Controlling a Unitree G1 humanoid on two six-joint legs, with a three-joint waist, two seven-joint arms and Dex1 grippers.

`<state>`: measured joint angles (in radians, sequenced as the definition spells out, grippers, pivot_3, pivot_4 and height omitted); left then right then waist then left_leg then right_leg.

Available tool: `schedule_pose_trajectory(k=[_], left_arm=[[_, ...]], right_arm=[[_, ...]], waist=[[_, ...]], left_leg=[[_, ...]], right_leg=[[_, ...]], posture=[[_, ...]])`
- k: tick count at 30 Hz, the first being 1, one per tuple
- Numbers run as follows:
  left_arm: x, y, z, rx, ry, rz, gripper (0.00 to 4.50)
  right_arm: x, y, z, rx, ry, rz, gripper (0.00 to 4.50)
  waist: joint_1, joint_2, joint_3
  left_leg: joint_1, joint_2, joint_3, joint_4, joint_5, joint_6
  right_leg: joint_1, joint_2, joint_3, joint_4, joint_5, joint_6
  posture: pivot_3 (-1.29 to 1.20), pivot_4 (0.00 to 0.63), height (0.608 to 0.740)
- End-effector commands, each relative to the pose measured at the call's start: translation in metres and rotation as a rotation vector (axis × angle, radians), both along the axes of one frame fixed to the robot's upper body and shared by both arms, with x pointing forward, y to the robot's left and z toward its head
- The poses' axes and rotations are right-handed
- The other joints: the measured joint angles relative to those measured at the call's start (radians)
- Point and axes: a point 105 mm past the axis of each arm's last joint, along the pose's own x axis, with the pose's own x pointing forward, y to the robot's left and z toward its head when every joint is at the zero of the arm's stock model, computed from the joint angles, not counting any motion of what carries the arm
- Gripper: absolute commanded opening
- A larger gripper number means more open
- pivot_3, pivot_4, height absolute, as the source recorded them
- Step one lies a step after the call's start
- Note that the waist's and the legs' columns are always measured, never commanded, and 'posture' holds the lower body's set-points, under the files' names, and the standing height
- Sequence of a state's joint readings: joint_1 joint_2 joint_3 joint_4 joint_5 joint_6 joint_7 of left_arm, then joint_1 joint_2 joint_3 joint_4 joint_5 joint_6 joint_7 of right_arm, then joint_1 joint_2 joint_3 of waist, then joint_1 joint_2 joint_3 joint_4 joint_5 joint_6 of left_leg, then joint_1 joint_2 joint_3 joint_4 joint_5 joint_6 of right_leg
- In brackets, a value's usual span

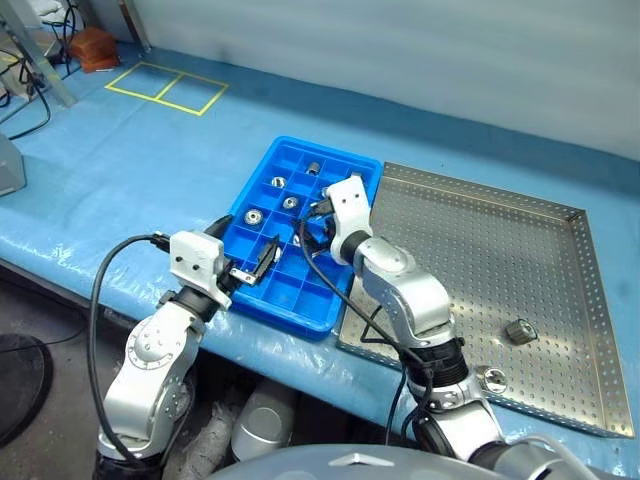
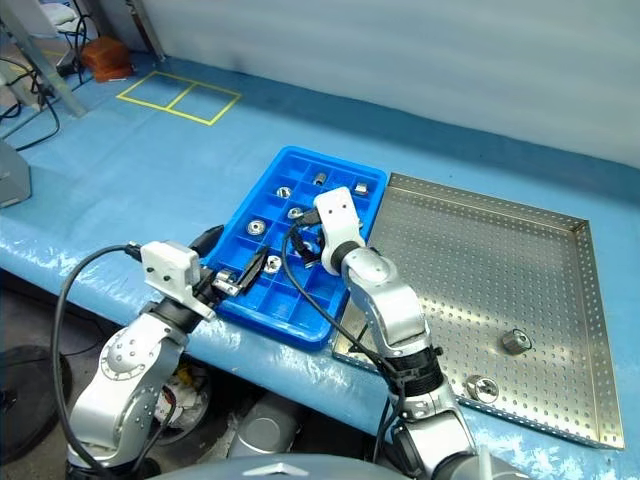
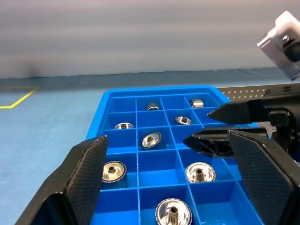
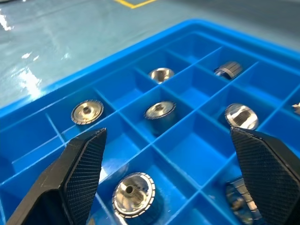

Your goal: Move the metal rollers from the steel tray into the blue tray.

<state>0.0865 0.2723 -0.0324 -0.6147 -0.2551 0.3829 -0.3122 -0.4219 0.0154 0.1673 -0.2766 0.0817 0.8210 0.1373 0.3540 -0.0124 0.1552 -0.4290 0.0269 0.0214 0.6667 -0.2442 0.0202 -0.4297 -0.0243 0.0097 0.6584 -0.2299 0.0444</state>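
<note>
over blue tray (image 1: 262, 178), both grippers empty, wide.

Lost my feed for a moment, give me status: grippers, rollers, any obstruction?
Both grippers open and empty: right gripper over the blue tray, left gripper at its near edge. Two metal rollers left on the steel tray. Nothing blocking them.

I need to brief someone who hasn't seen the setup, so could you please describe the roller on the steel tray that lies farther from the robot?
Find the steel tray, the perforated one to the right of the blue tray. Two metal rollers remain near its near edge. The one you want sits farther from the rim and lies tilted on its side, darker; its neighbour stands flat, round hole facing up.
</note>
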Motion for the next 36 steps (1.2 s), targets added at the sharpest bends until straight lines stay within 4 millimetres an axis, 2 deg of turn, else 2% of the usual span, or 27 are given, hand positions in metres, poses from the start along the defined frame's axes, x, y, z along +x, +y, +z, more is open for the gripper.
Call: schedule_pose_trajectory(k=[1,8,15,18,23,36], left_arm=[[0.002,-0.016,0.002,-0.019,-0.011,-0.08,4.5],[0.007,-0.045,-0.002,-0.023,0.009,-0.231,4.5],[0.004,-0.067,-0.007,-0.017,0.032,-0.369,4.5],[0.002,-0.073,-0.009,0.011,0.034,-0.422,4.5],[-0.003,-0.079,-0.012,0.022,0.048,-0.477,4.5],[-0.009,-0.082,-0.016,0.018,0.062,-0.504,4.5]], right_arm=[[0.001,-0.034,0.018,0.001,-0.076,-0.16,4.45],[-0.01,-0.092,0.014,0.005,-0.057,-0.446,4.45],[-0.033,-0.12,0.004,-0.011,-0.009,-0.576,4.45],[-0.041,-0.129,-0.001,-0.011,0.024,-0.617,4.45],[-0.051,-0.145,-0.023,0.004,0.125,-0.703,4.45],[-0.061,-0.155,-0.057,0.034,0.267,-0.749,4.45]], waist=[[-0.01,0.0,0.0],[-0.104,0.0,-0.001],[-0.261,0.001,-0.001],[-0.311,0.001,-0.001],[-0.339,0.001,-0.001],[-0.34,0.001,-0.001]], left_leg=[[0.0,0.0,0.0,0.0,0.0,0.0],[0.0,0.0,-0.001,0.0,0.0,0.0],[0.001,-0.001,-0.002,0.0,0.0,0.0],[0.003,0.0,-0.002,0.0,0.0,0.0],[0.007,0.001,-0.002,-0.001,0.001,0.0],[0.012,0.001,0.0,-0.001,0.001,0.001]], right_leg=[[0.0,0.0,0.0,0.0,0.0,0.0],[0.0,0.0,0.0,0.0,0.003,-0.004],[0.001,0.0,0.001,0.001,0.003,-0.005],[0.002,0.0,0.003,0.003,0.003,-0.005],[0.004,0.001,0.005,0.004,0.002,-0.005],[0.008,0.0,0.008,0.004,0.001,-0.003]], posture=[[0.31,0.15,0.74],[0.18,0.15,0.74],[0.12,0.15,0.74],[0.08,0.15,0.74],[0.07,0.15,0.74],[0.1,0.15,0.74]])
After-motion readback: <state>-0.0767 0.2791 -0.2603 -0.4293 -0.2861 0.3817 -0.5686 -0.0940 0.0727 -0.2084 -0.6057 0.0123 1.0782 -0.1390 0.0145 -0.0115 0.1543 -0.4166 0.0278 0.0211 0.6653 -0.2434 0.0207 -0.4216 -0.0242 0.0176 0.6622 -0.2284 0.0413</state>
